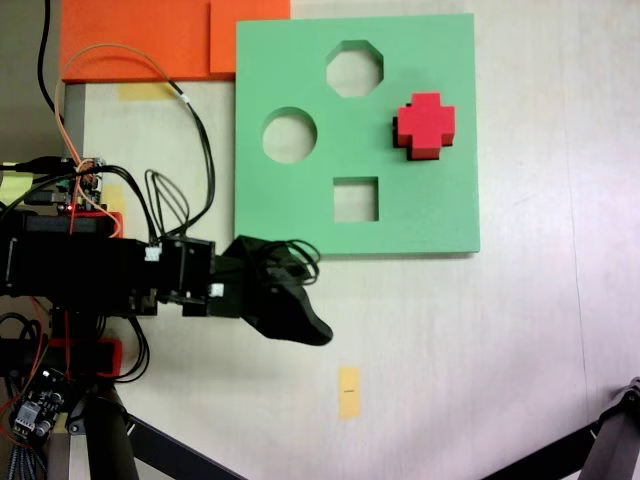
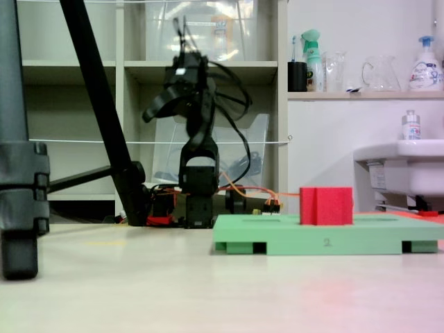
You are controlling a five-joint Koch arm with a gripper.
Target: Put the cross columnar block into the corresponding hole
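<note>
The red cross columnar block (image 1: 426, 125) stands upright on the right part of the green foam board (image 1: 430, 215), with a dark sliver along its left edge. In a fixed view the block (image 2: 326, 206) rises well above the board (image 2: 312, 239). The corresponding hole is hidden under the block. My black gripper (image 1: 300, 322) hovers off the board, below its lower left corner, away from the block. From the side, the gripper (image 2: 154, 109) is raised high above the table, nothing in it. Its jaws are partly open.
The board also has an octagonal cutout (image 1: 354, 68), a round one (image 1: 290, 135) and a square one (image 1: 356, 199). Orange foam sheets (image 1: 150, 40) lie at the top left. A yellow tape mark (image 1: 348, 391) is on the table. Tripod legs (image 2: 21, 180) stand nearby.
</note>
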